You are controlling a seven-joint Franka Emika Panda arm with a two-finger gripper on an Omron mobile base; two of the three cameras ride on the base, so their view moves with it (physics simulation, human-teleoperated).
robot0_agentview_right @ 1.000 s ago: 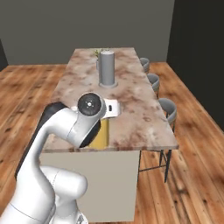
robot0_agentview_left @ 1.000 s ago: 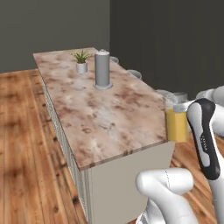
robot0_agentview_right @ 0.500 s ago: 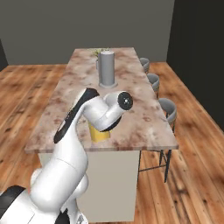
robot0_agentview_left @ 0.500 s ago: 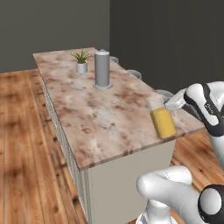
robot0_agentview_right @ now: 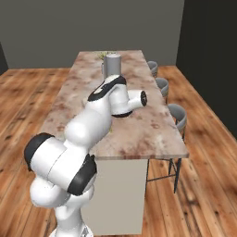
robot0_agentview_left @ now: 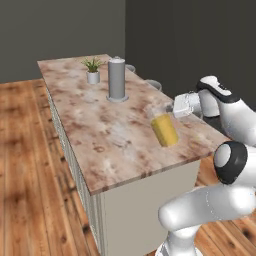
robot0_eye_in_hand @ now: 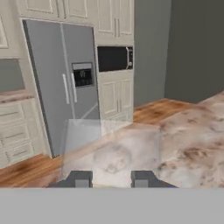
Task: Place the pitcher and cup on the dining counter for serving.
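Note:
The pitcher (robot0_agentview_left: 164, 129), clear with amber-yellow liquid, leans tilted low over the near right part of the dining counter (robot0_agentview_left: 100, 125). My gripper (robot0_agentview_left: 173, 108) is shut on its upper rim from the right. In the hand view the pitcher's clear glass (robot0_eye_in_hand: 111, 144) stands between my two fingertips (robot0_eye_in_hand: 81, 179), with the gripper (robot0_eye_in_hand: 111, 179) closed on it and the marbled dining counter (robot0_eye_in_hand: 192, 140) beyond. In the right base view my own arm covers the pitcher above the dining counter (robot0_agentview_right: 152, 132). The cup is out of view.
A tall grey metal cylinder (robot0_agentview_left: 116, 79) (robot0_agentview_right: 112, 65) and a small potted plant (robot0_agentview_left: 92, 70) stand at the counter's far end. Grey stools (robot0_agentview_right: 178, 115) line its right side. The hand view faces a steel fridge (robot0_eye_in_hand: 65, 83) and a built-in microwave (robot0_eye_in_hand: 114, 58).
The arm has swung from beside the counter's near right corner in over the top, carrying the pitcher with it. The pitcher has gone from upright to tilted.

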